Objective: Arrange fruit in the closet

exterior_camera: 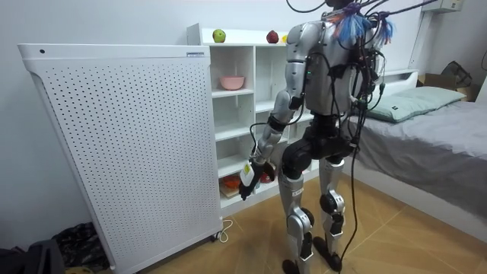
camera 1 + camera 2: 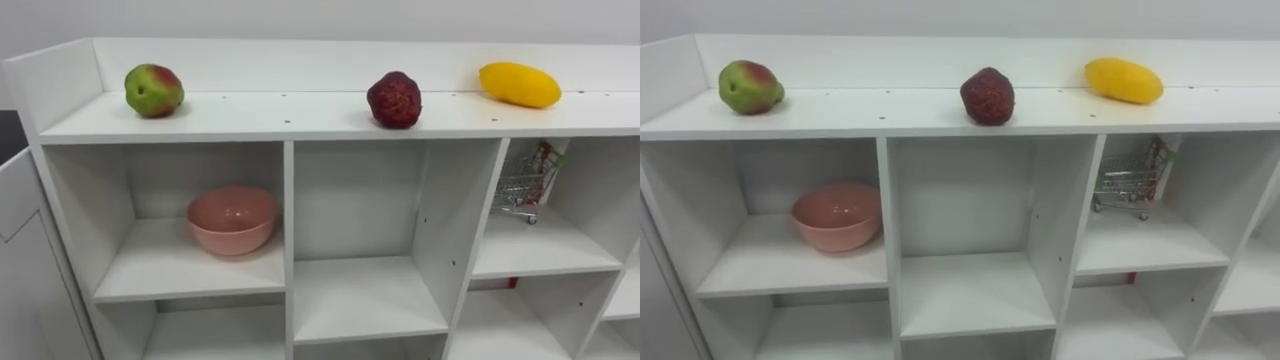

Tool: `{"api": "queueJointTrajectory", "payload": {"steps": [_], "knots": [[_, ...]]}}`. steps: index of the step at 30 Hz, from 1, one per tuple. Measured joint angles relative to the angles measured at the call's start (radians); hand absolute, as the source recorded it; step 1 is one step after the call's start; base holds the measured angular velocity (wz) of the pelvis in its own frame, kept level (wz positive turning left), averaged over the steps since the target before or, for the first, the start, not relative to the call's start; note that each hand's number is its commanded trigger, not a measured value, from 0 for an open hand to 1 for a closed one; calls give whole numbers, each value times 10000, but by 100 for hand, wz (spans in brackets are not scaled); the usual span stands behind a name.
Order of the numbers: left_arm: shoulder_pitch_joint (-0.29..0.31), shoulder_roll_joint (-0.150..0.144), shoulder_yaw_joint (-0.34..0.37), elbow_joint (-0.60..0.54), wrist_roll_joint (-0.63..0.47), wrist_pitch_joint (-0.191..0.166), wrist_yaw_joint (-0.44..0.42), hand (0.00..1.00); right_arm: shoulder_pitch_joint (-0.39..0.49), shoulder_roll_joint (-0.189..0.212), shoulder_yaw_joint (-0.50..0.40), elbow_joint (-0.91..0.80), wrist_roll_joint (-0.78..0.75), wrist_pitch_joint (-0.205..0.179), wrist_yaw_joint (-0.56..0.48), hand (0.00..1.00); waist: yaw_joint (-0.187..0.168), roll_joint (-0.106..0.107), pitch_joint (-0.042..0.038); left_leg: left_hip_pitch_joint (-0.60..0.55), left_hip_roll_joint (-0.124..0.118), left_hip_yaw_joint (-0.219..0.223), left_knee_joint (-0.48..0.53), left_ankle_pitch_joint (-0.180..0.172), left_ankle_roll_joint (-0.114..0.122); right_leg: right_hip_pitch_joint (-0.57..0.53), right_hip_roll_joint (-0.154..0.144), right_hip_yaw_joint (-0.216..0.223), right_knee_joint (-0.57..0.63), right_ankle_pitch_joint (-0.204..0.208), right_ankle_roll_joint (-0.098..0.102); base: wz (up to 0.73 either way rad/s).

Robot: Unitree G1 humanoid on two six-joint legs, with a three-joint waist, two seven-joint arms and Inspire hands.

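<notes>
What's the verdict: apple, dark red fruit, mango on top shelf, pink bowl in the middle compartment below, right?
Wrong on the bowl: the left eye view shows the pink bowl in the left compartment, not the middle. The apple, dark red fruit and mango are on the top shelf.

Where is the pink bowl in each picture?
Left eye view: the pink bowl sits left of middle, in the upper left compartment of the shelf unit.
Right eye view: the pink bowl is in the same compartment, further toward the picture's left.
Room view: the pink bowl looks small, above the middle, in an upper compartment.
Shared landmark: the green apple on top of the unit, above the bowl's compartment.
</notes>
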Motion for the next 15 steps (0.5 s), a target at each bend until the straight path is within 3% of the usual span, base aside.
{"api": "queueJointTrajectory", "payload": {"steps": [9, 15], "knots": [[58, -5, -54, -5, 9, -214, 6, 0, 255, 117, 328, -4404, -99, -77, -938, 0, 56, 51, -86, -101, 32, -79, -18, 1, -2, -118, 71, 186, 29, 13, -12, -8], [32, -48, -445, -168, 12, -308, -170, 0, -227, 115, 336, -5192, 379, -283, -1300, 0, 6, 65, -78, -19, 42, -78, -18, 1, -2, -21, 77, 150, -10, 37, -37, 0]]}}
